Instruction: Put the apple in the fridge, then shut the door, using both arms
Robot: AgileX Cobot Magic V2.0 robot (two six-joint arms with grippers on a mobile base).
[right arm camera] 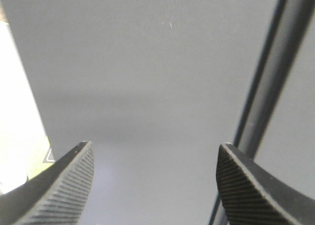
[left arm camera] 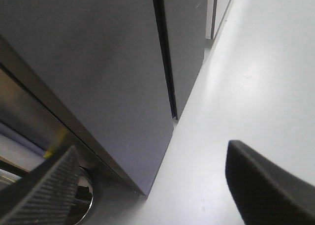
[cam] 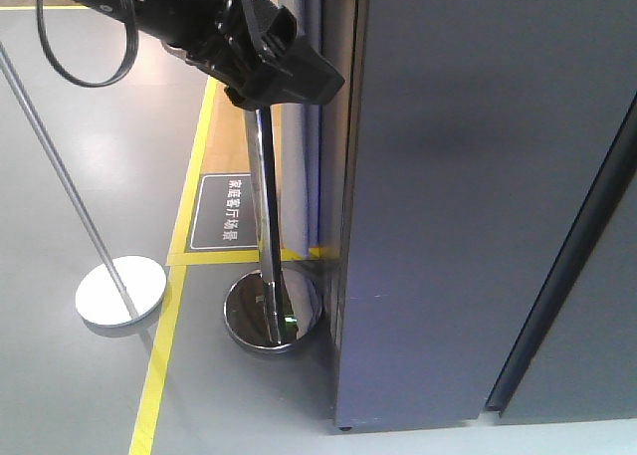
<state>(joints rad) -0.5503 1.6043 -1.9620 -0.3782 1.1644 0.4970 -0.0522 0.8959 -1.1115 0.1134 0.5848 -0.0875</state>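
The fridge fills the right of the front view as a tall dark grey block. Its door fronts are shut, with a dark seam between them. The apple is out of view. My left gripper hangs high by the fridge's left front edge. In the left wrist view it is open and holds nothing, above the fridge's bottom corner. My right gripper is open and empty too, facing a grey door panel with the seam to its right.
A chrome stanchion pole with a round base stands tight against the fridge's left side. A thin pole on a white disc stands further left. Yellow tape lines and a floor sign mark the grey floor.
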